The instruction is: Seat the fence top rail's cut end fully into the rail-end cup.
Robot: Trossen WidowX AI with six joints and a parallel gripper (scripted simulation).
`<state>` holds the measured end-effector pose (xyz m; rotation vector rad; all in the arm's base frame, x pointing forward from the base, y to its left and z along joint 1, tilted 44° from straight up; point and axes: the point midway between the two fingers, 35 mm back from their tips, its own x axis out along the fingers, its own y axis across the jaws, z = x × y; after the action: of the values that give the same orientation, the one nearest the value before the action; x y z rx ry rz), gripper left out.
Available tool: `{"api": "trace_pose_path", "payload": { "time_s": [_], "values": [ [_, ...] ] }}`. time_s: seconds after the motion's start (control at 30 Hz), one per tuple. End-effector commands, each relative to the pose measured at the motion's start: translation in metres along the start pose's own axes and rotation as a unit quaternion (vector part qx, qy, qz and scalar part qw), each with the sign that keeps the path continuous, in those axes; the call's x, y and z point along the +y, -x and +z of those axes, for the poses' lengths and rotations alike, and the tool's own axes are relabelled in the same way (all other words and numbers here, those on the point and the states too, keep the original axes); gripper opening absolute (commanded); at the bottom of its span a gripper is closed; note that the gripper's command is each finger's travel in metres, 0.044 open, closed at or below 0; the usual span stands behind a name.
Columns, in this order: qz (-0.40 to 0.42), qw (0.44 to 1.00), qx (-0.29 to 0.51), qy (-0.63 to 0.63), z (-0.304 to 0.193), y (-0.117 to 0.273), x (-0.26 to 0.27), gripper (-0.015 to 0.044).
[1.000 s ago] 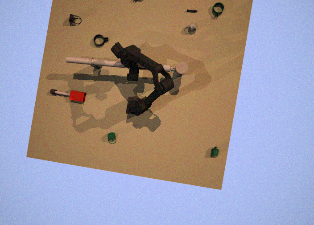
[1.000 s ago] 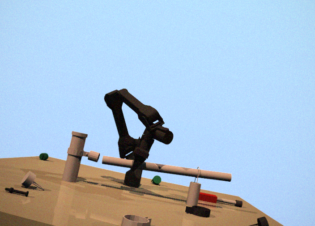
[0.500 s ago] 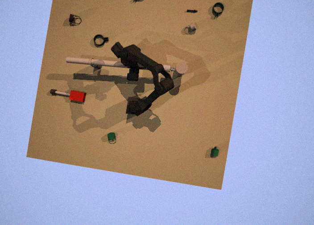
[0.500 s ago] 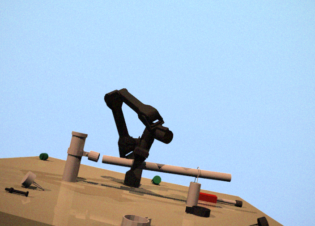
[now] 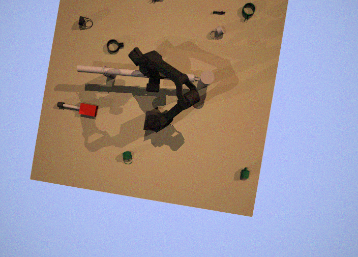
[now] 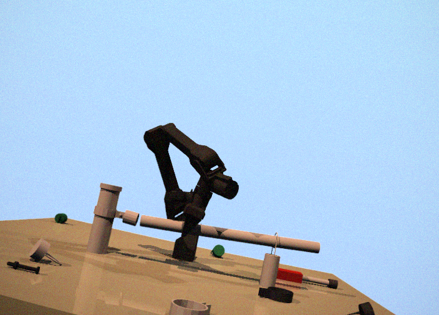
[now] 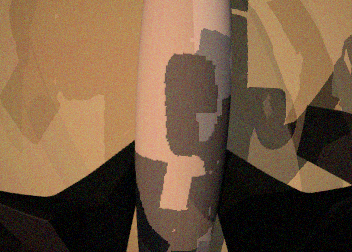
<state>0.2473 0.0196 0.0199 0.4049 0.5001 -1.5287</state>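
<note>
The pale rail [image 5: 89, 68] [image 6: 237, 235] [image 7: 165, 20] is held off the table, its far part through the wire loop [image 6: 277, 236] on the short post [image 6: 270, 269]. My gripper [image 6: 191, 227] [image 7: 175, 149] is shut on the rail between the loop and the cut end. In the exterior view the cut end is just short of the rail-end cup [image 6: 130, 217], with a narrow gap, and looks roughly in line with it. The cup hangs on the brace band [image 6: 105, 211], high on the big post [image 5: 206, 77] [image 6: 99, 236] below its cap. The arm hides the cut end in the top view.
A red block [image 5: 87, 109] [image 6: 290, 276] with a rod lies beyond the short post. A black band [image 5: 113, 46] [image 6: 280, 294] lies near that post. A pale cup [image 5: 219, 30] [image 6: 39, 250] and a dark bolt [image 5: 218, 12] [image 6: 24, 267] lie on the big post's side.
</note>
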Motion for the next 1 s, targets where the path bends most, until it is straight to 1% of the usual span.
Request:
{"api": "trace_pose_path", "payload": {
  "time_s": [0.0, 0.2, 0.97],
  "values": [
    [0.004, 1.000, -0.002, -0.001, 0.0088, -0.0012, 0.0013, 0.0000],
    [0.002, 1.000, -0.002, -0.001, 0.0154, -0.0042, 0.0004, 0.0000],
    [-0.002, 1.000, 0.001, -0.001, 0.0119, -0.0044, -0.0004, 0.0000]
  ]
}}
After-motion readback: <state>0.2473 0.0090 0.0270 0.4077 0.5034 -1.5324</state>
